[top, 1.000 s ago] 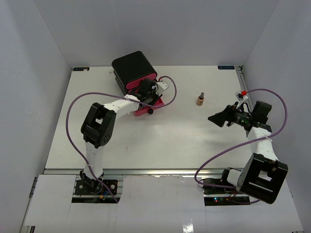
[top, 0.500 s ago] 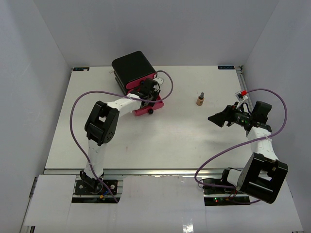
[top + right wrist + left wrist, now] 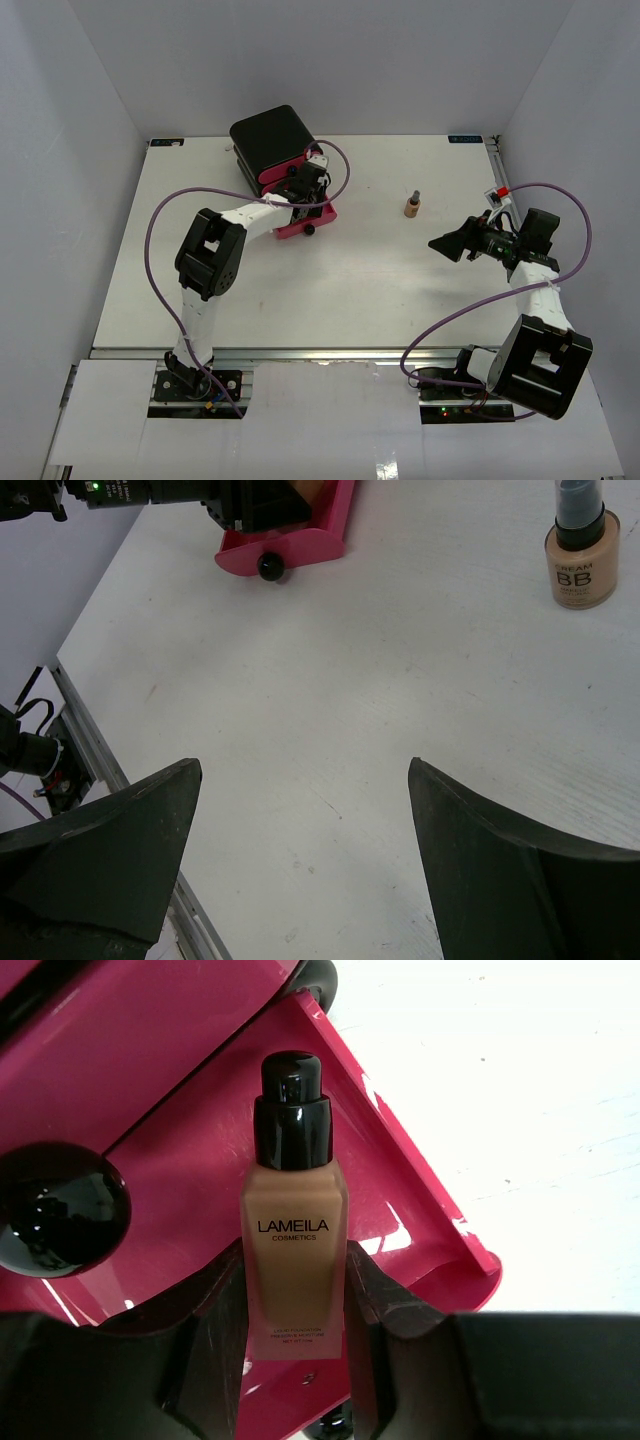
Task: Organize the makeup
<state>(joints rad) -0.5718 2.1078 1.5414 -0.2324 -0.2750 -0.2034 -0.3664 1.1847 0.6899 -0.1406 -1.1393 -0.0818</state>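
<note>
a: left arm's crept back toward the box point(image 3: 272, 140) in the last second. the left fingers point(image 3: 305, 185) now sit right over the open pink drawer point(image 3: 380, 1180). right arm hasn't budged.
b: and what's in them?
a: they're clamped on the tan bottle point(image 3: 295, 1230), gripped low on its body, black cap pointing away from the wrist. the pink drawer floor is behind it, though i can't tell if it's touching yet.
b: so what goes wrong from here?
a: let go too high and i'd expect it to bounce or roll. that side wall looks low, so it could hop out onto the counter point(image 3: 350, 290).
b: and pushing lower?
a: the drawer's hanging out of the box, so a hard press may tip it or shove the box back. the grip's also near the base, so if the cap knocks a wall the bottle could swivel between the fingers.
b: the other side?
a: right fingers point(image 3: 447, 243) are spread wide, holding nothing, hovering over bare counter. the bb bottle point(image 3: 580, 555) stands upright, well apart from the drawer, waiting its turn.
</note>
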